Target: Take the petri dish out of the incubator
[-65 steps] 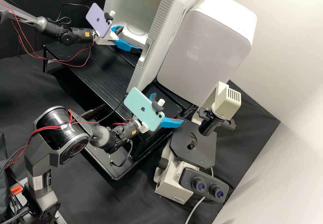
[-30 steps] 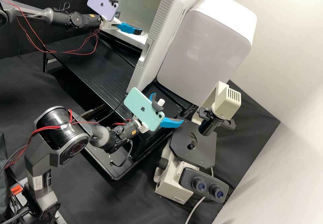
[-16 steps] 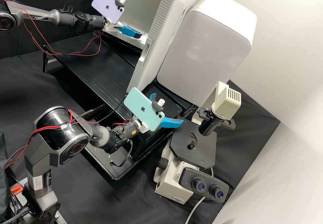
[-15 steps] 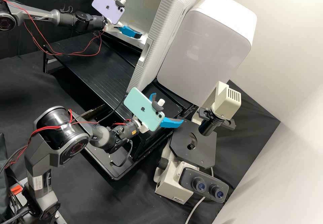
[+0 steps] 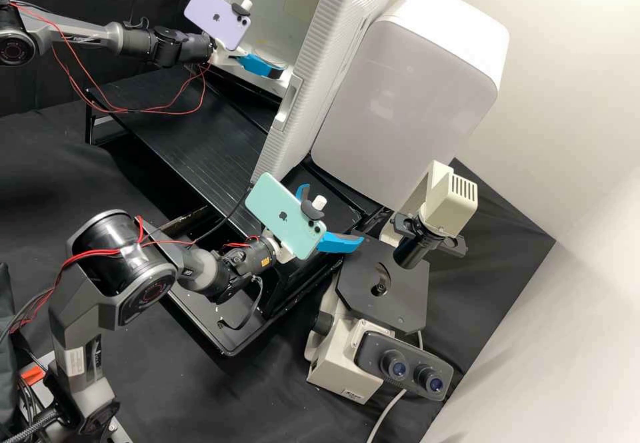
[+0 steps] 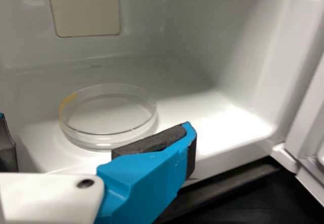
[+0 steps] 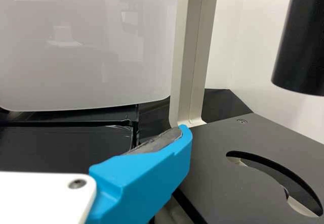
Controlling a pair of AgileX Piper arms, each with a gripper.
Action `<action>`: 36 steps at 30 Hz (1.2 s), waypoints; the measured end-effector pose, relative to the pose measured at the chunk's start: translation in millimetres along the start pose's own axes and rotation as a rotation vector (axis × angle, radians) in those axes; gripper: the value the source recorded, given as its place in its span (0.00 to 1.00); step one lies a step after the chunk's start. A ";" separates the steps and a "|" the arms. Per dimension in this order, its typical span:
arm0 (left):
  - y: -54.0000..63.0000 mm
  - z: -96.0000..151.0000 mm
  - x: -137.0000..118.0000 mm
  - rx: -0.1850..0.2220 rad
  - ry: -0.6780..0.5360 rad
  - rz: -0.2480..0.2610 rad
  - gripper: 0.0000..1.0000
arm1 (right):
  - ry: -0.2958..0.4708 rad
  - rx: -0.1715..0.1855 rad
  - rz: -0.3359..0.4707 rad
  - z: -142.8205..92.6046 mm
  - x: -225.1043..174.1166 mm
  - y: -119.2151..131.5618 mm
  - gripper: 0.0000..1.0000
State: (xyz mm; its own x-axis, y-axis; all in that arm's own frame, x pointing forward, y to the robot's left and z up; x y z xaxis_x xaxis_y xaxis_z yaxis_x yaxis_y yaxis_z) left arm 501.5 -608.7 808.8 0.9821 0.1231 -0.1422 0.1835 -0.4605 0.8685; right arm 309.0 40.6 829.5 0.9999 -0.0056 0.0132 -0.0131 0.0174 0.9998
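Note:
A clear round petri dish with a yellow mark on its rim lies flat on the white floor of the open incubator. My left gripper is open at the chamber's mouth, its fingers wide apart. The dish lies just beyond the fingertips, and I cannot tell if they touch it. In the high view the left gripper sits at the incubator's sill. My right gripper hangs open beside the microscope stage, holding nothing; one blue finger shows in the right wrist view.
The incubator door stands swung open towards the front, beside a large white box. A long black shelf runs in front of the incubator. A white microscope with a dark objective stands at the right.
The left arm has risen from in front of the sill and moved forward into the incubator's opening, towards the dish. The right arm has kept still.

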 end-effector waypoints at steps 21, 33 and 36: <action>1.5 0.5 -0.2 -0.014 -0.001 0.002 1.00 | 0.000 0.000 0.000 0.0 0.0 0.0 1.00; 4.5 17.7 -19.9 0.026 -0.042 0.003 1.00 | 0.000 0.000 0.000 0.0 0.0 0.0 1.00; 10.0 25.8 -34.2 0.072 -0.071 0.033 1.00 | 0.000 0.000 0.000 0.0 0.0 0.0 1.00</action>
State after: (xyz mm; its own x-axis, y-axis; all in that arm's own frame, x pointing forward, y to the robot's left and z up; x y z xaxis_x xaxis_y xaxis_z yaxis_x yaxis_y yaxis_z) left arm 470.9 -640.2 810.1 0.9877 0.0457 -0.1493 0.1509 -0.5254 0.8373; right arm 309.0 40.6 829.5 0.9999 -0.0056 0.0132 -0.0131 0.0174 0.9998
